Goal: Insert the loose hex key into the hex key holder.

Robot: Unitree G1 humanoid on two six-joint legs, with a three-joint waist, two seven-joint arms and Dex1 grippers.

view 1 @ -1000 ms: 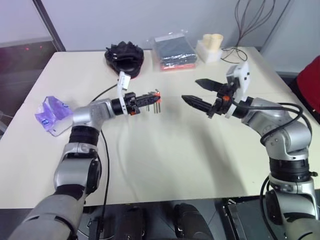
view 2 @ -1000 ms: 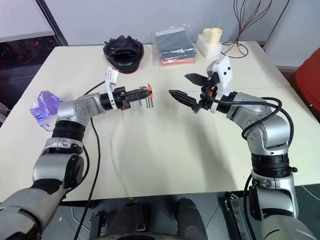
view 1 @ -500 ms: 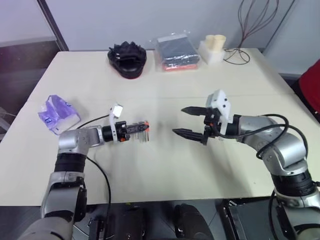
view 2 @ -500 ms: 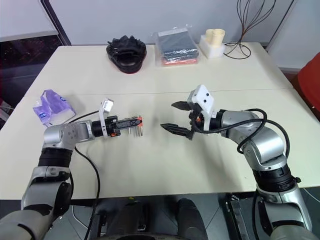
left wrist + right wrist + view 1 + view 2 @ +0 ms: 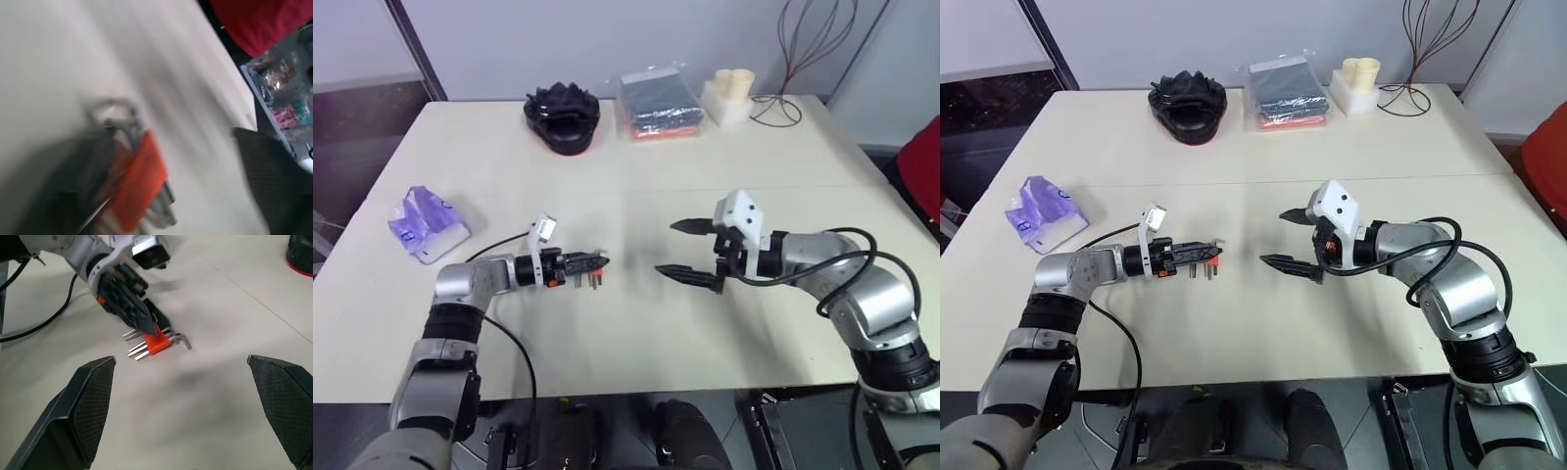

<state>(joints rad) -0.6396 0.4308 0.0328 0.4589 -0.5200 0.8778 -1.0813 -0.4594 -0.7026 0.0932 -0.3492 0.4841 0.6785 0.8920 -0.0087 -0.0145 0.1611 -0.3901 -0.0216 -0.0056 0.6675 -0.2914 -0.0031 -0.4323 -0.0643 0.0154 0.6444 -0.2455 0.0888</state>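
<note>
- The step in hand is judged to be the end of the insertion: the hex key holder (image 5: pixel 157 342) lies flat on the table (image 5: pixel 636 333), right at the tip of the left gripper (image 5: pixel 592 262).
- The loose hex key cannot be told apart with certainty. No single key is seen lying alone on the table or in either gripper, so it is probably already seated among the metal keys (image 5: pixel 137 350) that stick out of the orange-red block.
- Whether the left gripper clamps the holder or only rests open against it cannot be told, because this view is blurred and the block hides the contact.
- The right gripper (image 5: pixel 666 247) is spread wide and holds nothing. It hovers above the table, apart from the holder, and is pointed toward it.
- The long axis of the keys is level with the table surface. In the head views, the straight shafts point toward the near edge of the table, and the short bent ends are seen on the far side of the block.
- The block itself runs across the shafts, roughly in line with the left gripper.
- For the next move, it is judged that a check of the seating is needed. If the key is fully in, the left gripper is to be drawn back along its own line, so that the block is not dragged or tipped.
</note>
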